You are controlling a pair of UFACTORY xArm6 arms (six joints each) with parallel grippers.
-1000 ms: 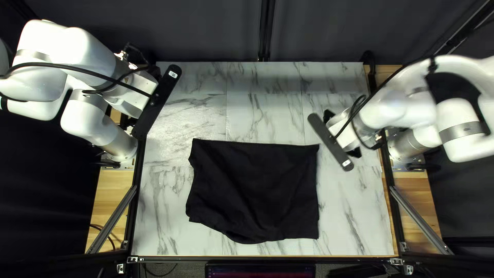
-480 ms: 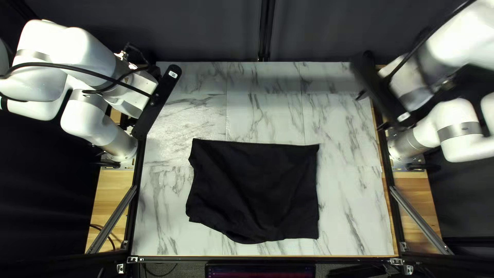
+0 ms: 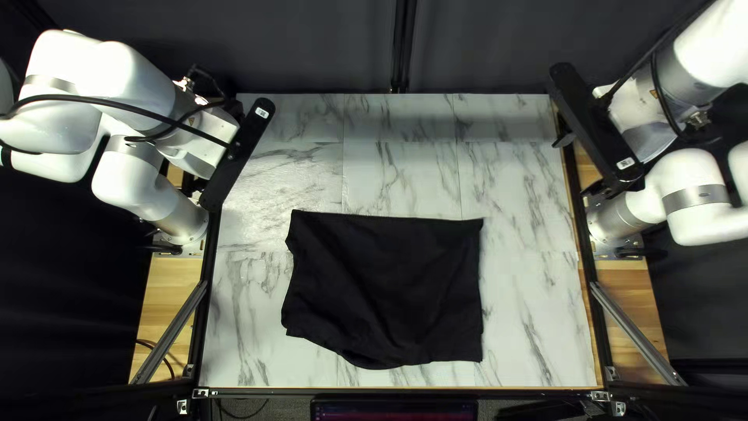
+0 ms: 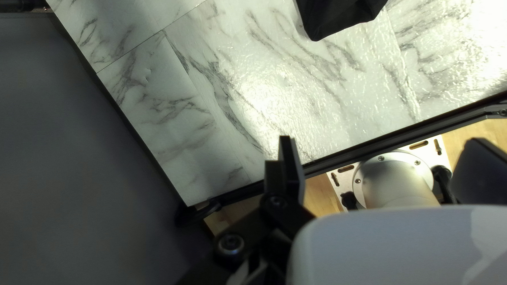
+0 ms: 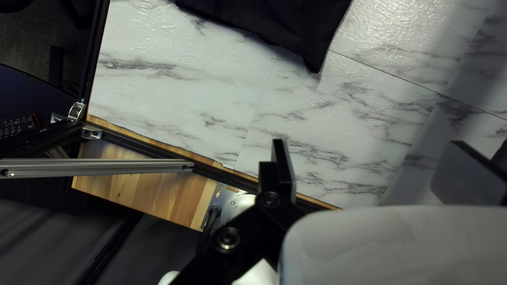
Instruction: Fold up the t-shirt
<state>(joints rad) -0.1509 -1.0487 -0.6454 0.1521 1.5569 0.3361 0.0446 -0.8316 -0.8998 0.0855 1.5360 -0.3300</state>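
One black shirt (image 3: 382, 288), closer to the left arm (image 3: 140, 74)

The shirt lies on the middle and near part of the table (image 3: 530, 312), its longer axis running across from one arm's side to the other's. From the left gripper (image 4: 381, 140) it is ahead, one dark corner pointing back toward it. From the right gripper (image 5: 368, 141) it is ahead too, again corner first, but with a wider stretch of bare table between. Each gripper stands wide open, holds nothing and is well apart from the cloth.

The shirt is soft, matt fabric with no sleeves showing. Its far edge is nearly straight; its near edge sags into a rounded bulge, and shallow creases fan through the middle. Under it the table has a glossy marble look, white with grey veins, over warm, striped wood (image 5: 150, 195) beside the right arm (image 3: 709, 47).

The folding seems well along. If another fold is due, it would likely cross the long axis: the left gripper would go down and toward the near side for its corner. The uneven bulge could skew that fold.
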